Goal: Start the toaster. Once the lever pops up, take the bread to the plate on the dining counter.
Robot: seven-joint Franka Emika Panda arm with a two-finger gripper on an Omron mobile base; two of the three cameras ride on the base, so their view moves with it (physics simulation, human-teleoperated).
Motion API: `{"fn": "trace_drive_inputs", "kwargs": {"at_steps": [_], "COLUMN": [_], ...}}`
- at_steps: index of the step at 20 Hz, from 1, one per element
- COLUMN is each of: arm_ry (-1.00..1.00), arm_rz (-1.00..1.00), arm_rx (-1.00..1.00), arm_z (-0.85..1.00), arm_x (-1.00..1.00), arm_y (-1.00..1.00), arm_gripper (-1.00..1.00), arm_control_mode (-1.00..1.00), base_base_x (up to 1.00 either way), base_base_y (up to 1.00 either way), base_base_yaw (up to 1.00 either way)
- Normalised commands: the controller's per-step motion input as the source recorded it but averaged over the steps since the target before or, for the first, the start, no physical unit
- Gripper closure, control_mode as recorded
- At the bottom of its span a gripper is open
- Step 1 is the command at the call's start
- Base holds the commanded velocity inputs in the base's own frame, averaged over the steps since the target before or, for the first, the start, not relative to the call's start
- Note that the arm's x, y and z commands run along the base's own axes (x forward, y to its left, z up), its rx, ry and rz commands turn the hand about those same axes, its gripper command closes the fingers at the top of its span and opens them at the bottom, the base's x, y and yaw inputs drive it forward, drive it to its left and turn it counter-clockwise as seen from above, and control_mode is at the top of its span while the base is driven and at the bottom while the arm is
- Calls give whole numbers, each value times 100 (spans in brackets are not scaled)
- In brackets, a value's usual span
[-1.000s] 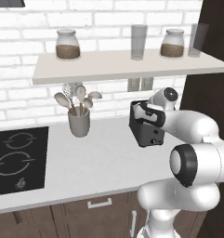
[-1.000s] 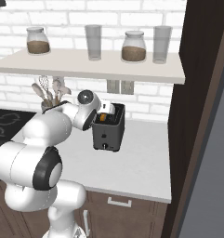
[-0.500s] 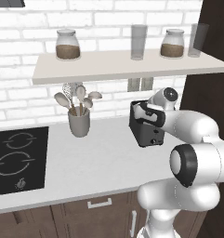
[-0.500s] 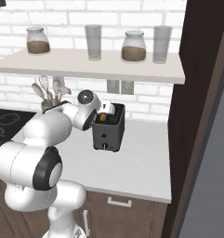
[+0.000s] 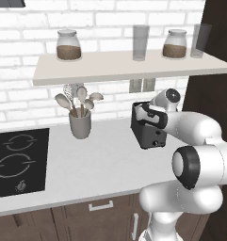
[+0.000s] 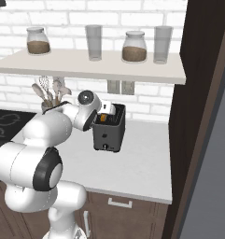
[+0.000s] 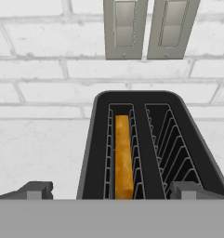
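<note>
Pale tabletop (image 5: pixel 101 164) under the brick wall carried the toaster (image 6: pixel 108 133) right of its centre. Bread (image 7: pixel 123 158) sat in the left slot. Gripper (image 7: pixel 111 190) hovered above, jaws wide, holding nothing.

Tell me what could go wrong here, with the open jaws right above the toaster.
The bread stands deep in the left slot of the toaster, so the wide-open gripper may catch the slot wires. Also, the wall switches sit close behind it, so pushing forward might shove the toaster toward the wall.
</note>
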Motion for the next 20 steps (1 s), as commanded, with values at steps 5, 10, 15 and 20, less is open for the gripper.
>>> {"fn": "trace_drive_inputs", "kwargs": {"at_steps": [5,10,15,20], "arm_ry": [0,0,0,0], "arm_rz": [0,0,0,0], "arm_rx": [0,0,0,0], "arm_z": [0,0,0,0], "arm_x": [0,0,0,0], "arm_y": [0,0,0,0], "arm_gripper": [-100,-100,-100,-100], "arm_control_mode": [-100,-100,-100,-100], "base_base_x": [0,0,0,0], "base_base_y": [0,0,0,0], "base_base_yaw": [0,0,0,0]}}
